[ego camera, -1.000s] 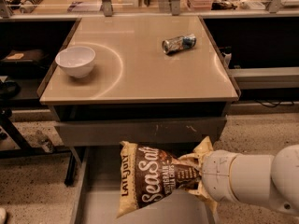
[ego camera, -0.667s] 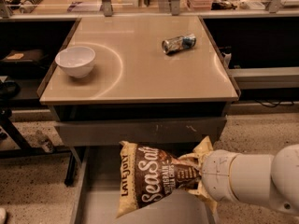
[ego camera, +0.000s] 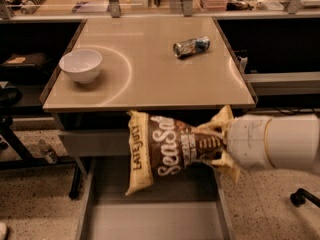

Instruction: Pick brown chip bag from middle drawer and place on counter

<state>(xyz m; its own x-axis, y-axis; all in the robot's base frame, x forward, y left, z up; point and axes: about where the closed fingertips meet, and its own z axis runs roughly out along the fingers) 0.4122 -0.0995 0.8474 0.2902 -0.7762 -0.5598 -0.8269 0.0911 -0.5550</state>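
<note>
Over the middle drawer, end effector grips brown chip bag.

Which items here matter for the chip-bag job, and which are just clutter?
Job: brown chip bag, held above the middle drawer by the end effector at right; counter.
Clutter: white bowl, crushed can, both on the counter.

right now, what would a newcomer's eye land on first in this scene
The crinkly dark-brown chip bag with white lettering grabs the eye first, clamped at its right end by the robot's white hand and held above the open grey metal drawer, just in front of the counter's edge. Behind it, the glossy beige counter carries a white bowl at the left and a crushed silver-blue can at the right rear.
</note>
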